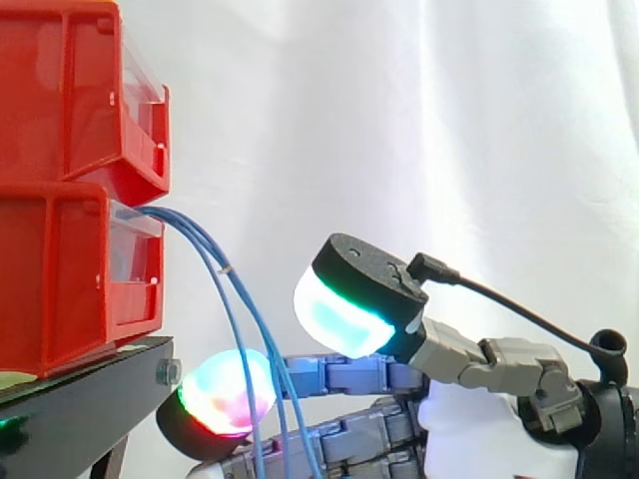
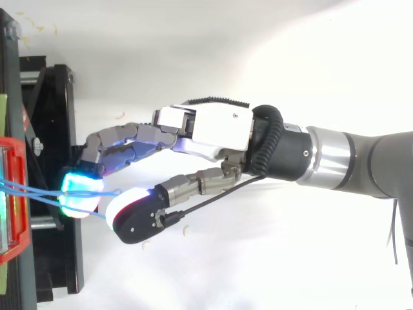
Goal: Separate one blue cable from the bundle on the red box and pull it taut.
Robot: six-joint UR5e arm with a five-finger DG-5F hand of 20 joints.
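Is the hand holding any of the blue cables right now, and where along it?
Nothing is pinched: the hand is open, thumb apart from the fingers. The blue cables from the red box just hang across its fingers.

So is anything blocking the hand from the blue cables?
No, nothing visible is in the way. The hand is right at the blue cables, which hang from the lower red bin down past its fingertips.

the arm comes in from the right, its hand (image 2: 206,129) reaching left with fingers bent inward over the black stand (image 2: 55,103). blue cables (image 2: 32,188) run from the red box (image 2: 18,155) at the left edge across a cyan-glowing fingertip (image 2: 80,194). the thumb lies apart from the fingers.
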